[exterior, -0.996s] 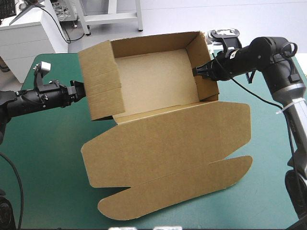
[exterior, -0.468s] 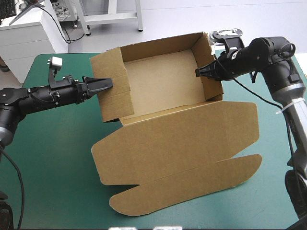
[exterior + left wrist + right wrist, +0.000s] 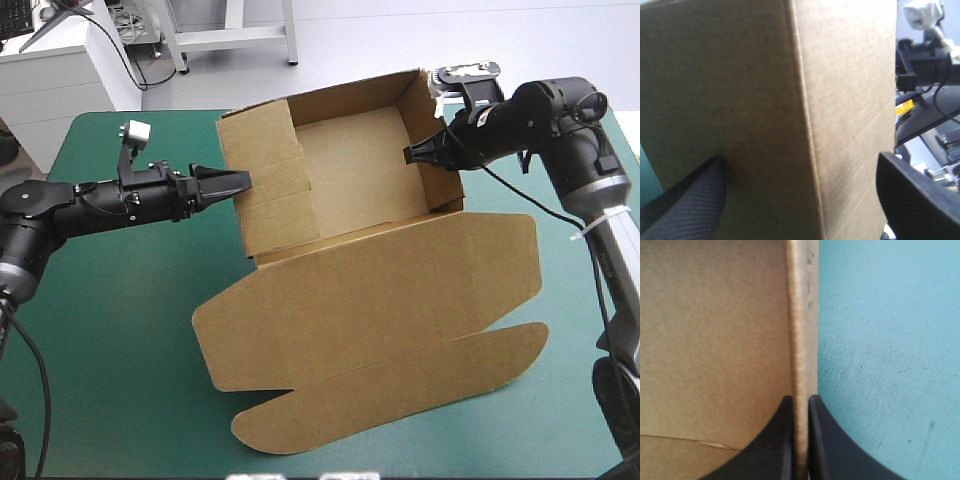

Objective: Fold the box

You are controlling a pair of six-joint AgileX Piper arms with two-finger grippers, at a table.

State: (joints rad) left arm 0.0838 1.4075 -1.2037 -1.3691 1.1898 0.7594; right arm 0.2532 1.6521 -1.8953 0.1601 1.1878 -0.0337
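Brown box [image 3: 370, 290]: an open tray in the upper centre of the high view. Its walls are up and its lid sticks out in the air above the teal-green cover [image 3: 110, 340], reaching toward lower centre.

Right gripper [image 3: 410, 153]: black fingers all but closed, pinching the rim of the tray's right-hand wall.

Left gripper [image 3: 235, 182]: against the outer face of the left-hand wall. Its fingers [image 3: 690, 210] are spread wide with the wall's corner between them, and they clamp nothing.
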